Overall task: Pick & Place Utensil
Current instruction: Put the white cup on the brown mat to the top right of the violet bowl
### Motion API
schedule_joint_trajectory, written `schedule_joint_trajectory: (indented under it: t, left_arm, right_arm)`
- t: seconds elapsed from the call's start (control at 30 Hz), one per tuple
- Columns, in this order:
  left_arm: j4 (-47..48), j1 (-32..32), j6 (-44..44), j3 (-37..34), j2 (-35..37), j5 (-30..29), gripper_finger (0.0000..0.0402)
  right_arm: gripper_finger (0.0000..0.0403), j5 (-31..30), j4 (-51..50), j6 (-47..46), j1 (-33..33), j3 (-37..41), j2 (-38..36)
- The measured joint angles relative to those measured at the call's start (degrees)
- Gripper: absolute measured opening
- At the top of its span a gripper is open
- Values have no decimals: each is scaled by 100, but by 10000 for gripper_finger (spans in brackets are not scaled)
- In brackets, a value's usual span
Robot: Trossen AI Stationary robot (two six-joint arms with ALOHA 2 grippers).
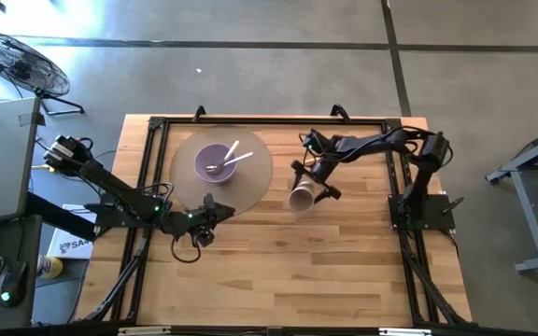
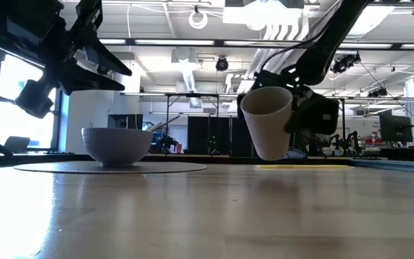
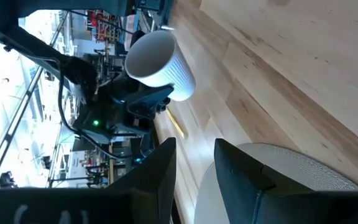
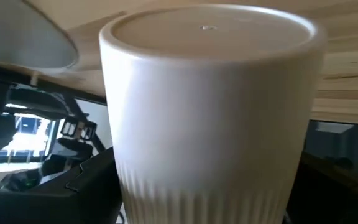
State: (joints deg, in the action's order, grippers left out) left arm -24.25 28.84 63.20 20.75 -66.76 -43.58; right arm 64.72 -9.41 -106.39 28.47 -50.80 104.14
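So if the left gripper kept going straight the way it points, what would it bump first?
Probably the white cup that the right gripper holds above the table; the left gripper aims about there, but depth is unclear.

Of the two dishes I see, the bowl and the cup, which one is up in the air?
The cream ribbed cup, held above the wooden table by the right tool. The purple bowl sits on its round grey mat.

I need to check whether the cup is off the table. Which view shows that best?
The low view: the cup hangs clear above the table, held by the right gripper. The high view shows only its position, the left wrist view shows it tilted, and the right wrist view shows only its wall and base.
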Motion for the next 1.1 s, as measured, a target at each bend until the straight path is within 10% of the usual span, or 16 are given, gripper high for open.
schedule_joint_trajectory:
  t: [1.1]
  left_arm:
    - [-40, 4, -498, -2, 2, 813, 106]
  right_arm:
    - [339, -241, 372, 97, -145, 2, 203]
